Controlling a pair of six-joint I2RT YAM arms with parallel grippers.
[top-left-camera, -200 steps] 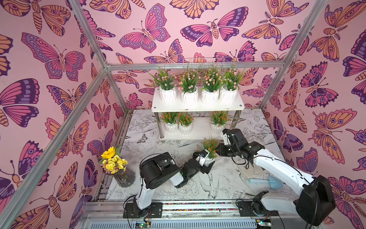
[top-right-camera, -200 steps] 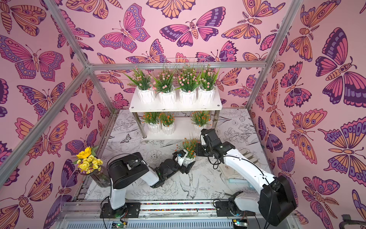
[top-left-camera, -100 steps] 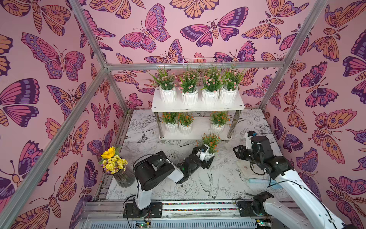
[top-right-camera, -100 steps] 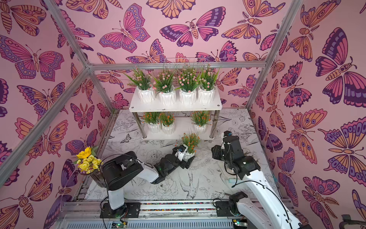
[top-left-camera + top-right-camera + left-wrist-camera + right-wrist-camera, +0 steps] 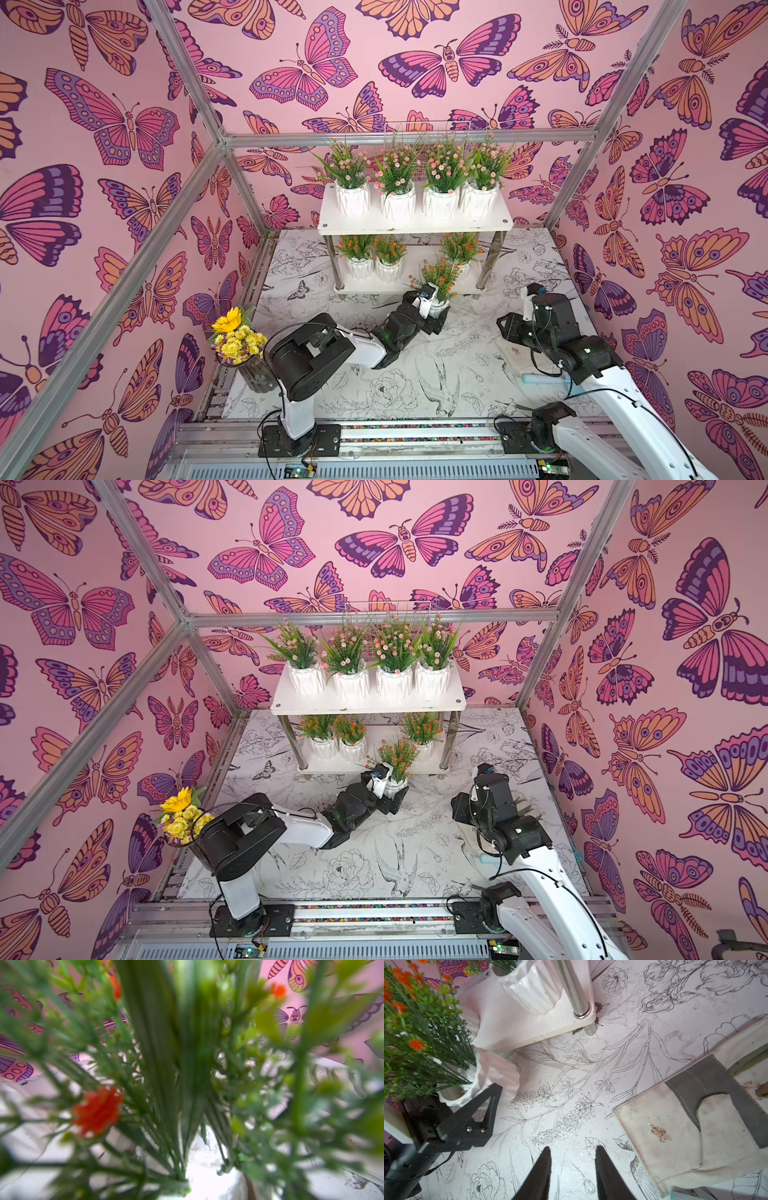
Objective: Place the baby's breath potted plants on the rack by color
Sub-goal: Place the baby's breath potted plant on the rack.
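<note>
— Where do we find the fourth orange plant [image 5: 438, 276]?

— We see it just in front of the rack [image 5: 415, 227], close to the front edge of the lower shelf and facing the gap in that row. We cannot tell whether its pot touches the table [image 5: 395, 386].

— And what holds it?

— The left gripper [image 5: 436, 311] is closed around the white ribbed pot. In the right wrist view we see one black finger [image 5: 471, 1136] lying against the pot's side. The left wrist view gives us only blurred green stems and orange flowers, very close.

— How do we read the shelves?

— On the lower shelf we count three more orange plants [image 5: 388, 251]. Two are side by side toward the left arm's side and one is alone toward the right arm's side, with an open place between. On the top shelf four pink plants [image 5: 395, 174] stand in a row.

— And the other arm?

— The right gripper [image 5: 572, 1150] hangs over the table, apart from the rack, its jaws partway open with nothing between them. A stained cloth [image 5: 675, 1126] lies on the table just beside it.

— Anything further out?

— A vase of yellow flowers [image 5: 235, 340] stands at the table's edge near the left arm's base.
</note>
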